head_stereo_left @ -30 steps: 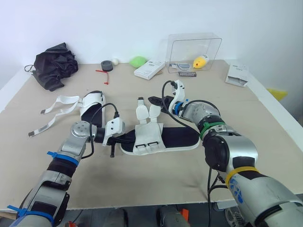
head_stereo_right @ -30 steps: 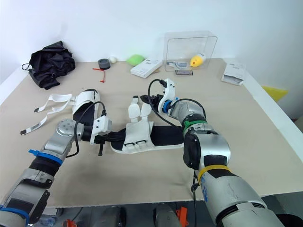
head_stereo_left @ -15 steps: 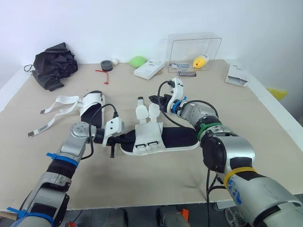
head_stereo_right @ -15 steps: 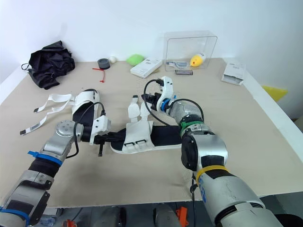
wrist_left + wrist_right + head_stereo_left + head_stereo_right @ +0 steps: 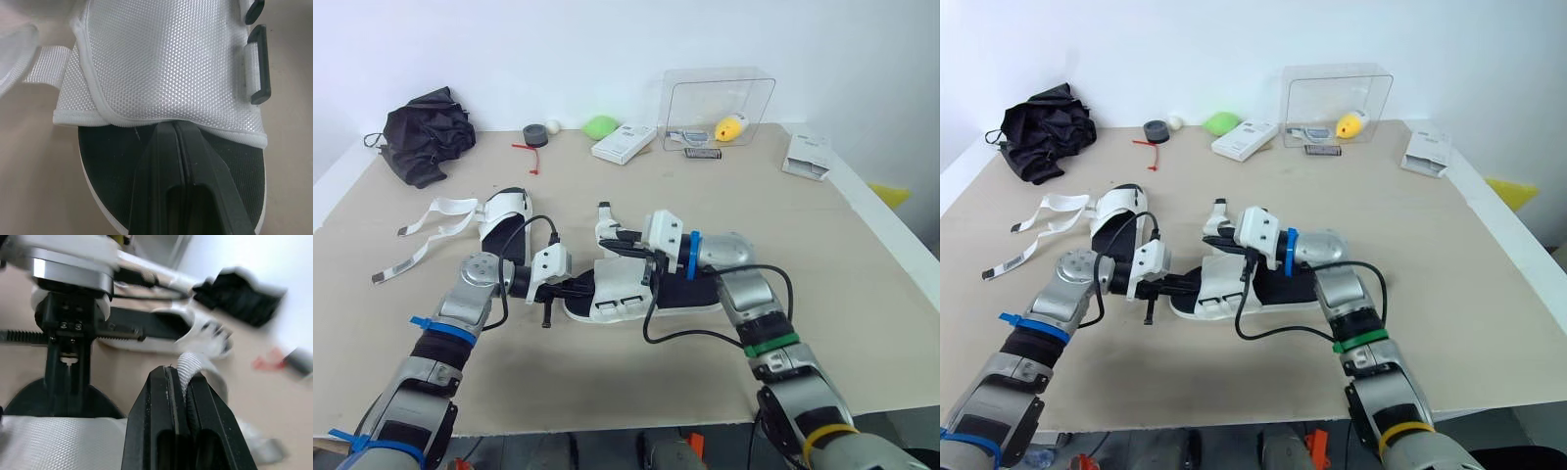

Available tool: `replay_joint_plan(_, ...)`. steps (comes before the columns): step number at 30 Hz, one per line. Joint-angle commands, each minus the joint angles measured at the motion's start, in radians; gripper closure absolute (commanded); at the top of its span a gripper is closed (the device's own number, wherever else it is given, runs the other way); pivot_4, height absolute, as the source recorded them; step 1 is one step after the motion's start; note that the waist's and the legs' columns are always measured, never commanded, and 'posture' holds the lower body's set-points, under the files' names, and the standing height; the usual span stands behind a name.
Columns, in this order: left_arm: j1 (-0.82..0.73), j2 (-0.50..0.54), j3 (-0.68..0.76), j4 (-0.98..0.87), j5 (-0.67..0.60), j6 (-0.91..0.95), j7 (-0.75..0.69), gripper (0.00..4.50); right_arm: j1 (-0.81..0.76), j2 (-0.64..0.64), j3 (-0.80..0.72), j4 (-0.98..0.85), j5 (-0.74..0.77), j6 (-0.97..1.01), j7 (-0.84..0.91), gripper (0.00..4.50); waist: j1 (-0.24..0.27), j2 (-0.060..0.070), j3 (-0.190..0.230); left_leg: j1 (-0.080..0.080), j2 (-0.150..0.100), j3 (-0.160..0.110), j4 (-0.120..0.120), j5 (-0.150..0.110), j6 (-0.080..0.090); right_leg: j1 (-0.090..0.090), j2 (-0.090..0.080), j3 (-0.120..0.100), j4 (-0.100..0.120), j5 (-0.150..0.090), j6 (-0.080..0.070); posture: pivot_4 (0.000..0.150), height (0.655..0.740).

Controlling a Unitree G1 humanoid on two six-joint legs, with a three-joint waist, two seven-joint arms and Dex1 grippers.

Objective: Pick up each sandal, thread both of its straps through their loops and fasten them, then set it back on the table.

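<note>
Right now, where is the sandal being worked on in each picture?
Left eye view: sandal mid-table, left end effector at its end, right end effector holding its strap.
Right eye view: sandal, same place.
Left wrist view: sandal at the shut fingers.
Right wrist view: sandal beside the fingers pinching that strap.
Shared landmark: its white mesh upper.

Black cloth (image 5: 426, 132): lying bunched at the far left corner of the surface (image 5: 867, 259).
Tape roll (image 5: 534, 134): sitting at the back, green lump (image 5: 599, 126) near it.
Clear box (image 5: 720, 98): holding something yellow (image 5: 730, 127).
</note>
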Motion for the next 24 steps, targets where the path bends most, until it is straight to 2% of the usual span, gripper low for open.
replay_joint_plan(1,0.055,0.001,-0.082,0.048,0.057,0.025,-0.03,4.5,0.054,-0.058,0.018,-0.064,-0.095,-0.263,-0.084,4.44,0.002,-0.001,0.0,0.0,0.0,0.0,0.0,0.0,0.0,0.0,0.0,0.0,0.0,0.0,0.0,0.15,0.74)
replay_joint_plan(8,0.054,0.0,-0.08,0.053,0.057,0.024,-0.035,4.5,0.186,-0.224,0.131,-0.041,-0.272,-0.724,-0.162,4.44,0.003,-0.002,0.0,0.0,-0.001,0.0,0.0,-0.001,0.0,0.001,0.0,0.0,0.0,-0.002,0.0,0.15,0.74)
replay_joint_plan(12,0.046,-0.005,-0.082,0.063,0.058,0.022,-0.034,4.5,0.169,-0.26,0.151,0.051,-0.46,-0.91,-0.283,4.44,-0.005,-0.005,0.0,0.007,0.0,0.004,0.0,-0.003,0.003,0.004,0.001,0.005,0.0,-0.003,-0.001,0.15,0.74)
replay_joint_plan(14,0.039,-0.01,-0.083,0.069,0.059,0.021,-0.033,4.5,0.151,-0.267,0.154,0.093,-0.535,-0.935,-0.337,4.44,-0.005,-0.006,-0.001,0.014,0.001,0.005,-0.002,-0.003,0.003,0.01,0.001,0.005,0.0,-0.004,-0.003,0.15,0.74)
replay_joint_plan(15,0.037,-0.012,-0.084,0.072,0.059,0.02,-0.032,4.5,0.142,-0.267,0.157,0.105,-0.549,-0.92,-0.353,4.1,-0.005,-0.006,0.0,0.015,0.001,0.005,-0.002,-0.003,0.003,0.011,0.001,0.005,0.0,-0.004,-0.003,0.15,0.74)
replay_joint_plan(16,0.036,-0.013,-0.084,0.073,0.059,0.019,-0.032,4.5,0.132,-0.266,0.163,0.119,-0.543,-0.899,-0.356,4.1,-0.005,-0.008,-0.001,0.016,0.001,0.005,-0.003,-0.003,0.003,0.013,0.001,0.005,0.0,-0.005,-0.004,0.15,0.74)
replay_joint_plan(17,0.035,-0.014,-0.085,0.075,0.06,0.018,-0.031,4.5,0.118,-0.266,0.169,0.135,-0.542,-0.882,-0.365,3.55,-0.005,-0.008,-0.001,0.02,0.001,0.005,-0.003,-0.003,0.003,0.016,0.001,0.005,0.0,-0.007,-0.008,0.15,0.74)
replay_joint_plan(18,0.034,-0.014,-0.085,0.077,0.06,0.017,-0.032,4.5,0.101,-0.265,0.174,0.152,-0.541,-0.871,-0.374,3.4,-0.005,-0.009,-0.002,0.021,0.001,0.005,-0.003,-0.003,0.004,0.016,0.001,0.005,0.0,-0.008,-0.009,0.15,0.74)
replay_joint_plan(21,0.033,-0.016,-0.085,0.081,0.061,0.014,-0.032,4.5,0.042,-0.261,0.172,0.197,-0.585,-0.845,-0.436,2.03,-0.005,-0.009,-0.002,0.022,0.001,0.006,-0.003,-0.003,0.004,0.017,0.001,0.006,0.0,-0.008,-0.01,0.15,0.74)
replay_joint_plan(23,0.031,-0.017,-0.085,0.086,0.062,0.012,-0.033,4.5,-0.028,-0.285,0.173,0.262,-0.687,-0.863,-0.537,1.1,-0.004,-0.009,-0.002,0.022,0.001,0.006,-0.003,-0.003,0.004,0.017,0.0,0.007,0.0,-0.008,-0.01,0.15,0.74)
replay_joint_plan(24,0.029,-0.017,-0.085,0.088,0.062,0.011,-0.033,4.5,-0.054,-0.299,0.18,0.29,-0.723,-0.87,-0.574,1.1,-0.003,-0.009,-0.002,0.022,0.001,0.007,-0.003,-0.003,0.004,0.017,0.0,0.007,0.0,-0.008,-0.01,0.15,0.74)
